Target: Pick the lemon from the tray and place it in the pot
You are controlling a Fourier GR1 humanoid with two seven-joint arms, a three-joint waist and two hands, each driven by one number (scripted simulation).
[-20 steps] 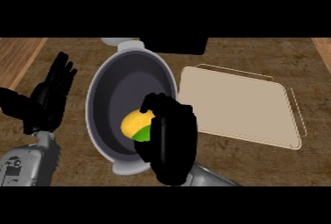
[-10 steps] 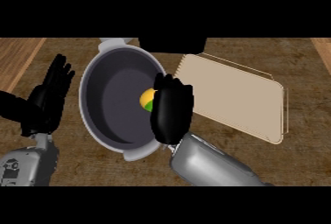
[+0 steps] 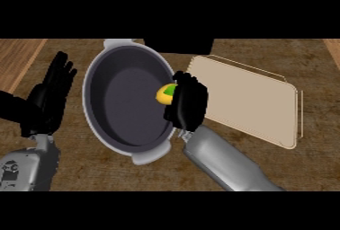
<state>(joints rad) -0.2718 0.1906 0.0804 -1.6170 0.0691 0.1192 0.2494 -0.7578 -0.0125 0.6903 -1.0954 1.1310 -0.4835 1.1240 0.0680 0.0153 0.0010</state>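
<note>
One grey pot [image 3: 126, 101] with two stub handles sits on the wooden worktop [image 3: 279, 166], and one beige tray [image 3: 249, 103] lies just to its right, its near-left corner hidden behind the right robot hand [image 3: 187, 102]. That hand hangs over the pot's right rim, fingers curled round the single lemon [image 3: 166, 94], a yellow fruit with a green patch, which shows at the hand's left side above the pot's dark inside. The left robot hand [image 3: 50, 96] rests open at the view's left, fingers straight and pointing up, beside the pot's left wall. A dark block [image 3: 179, 45] stands behind the pot at the top.
</note>
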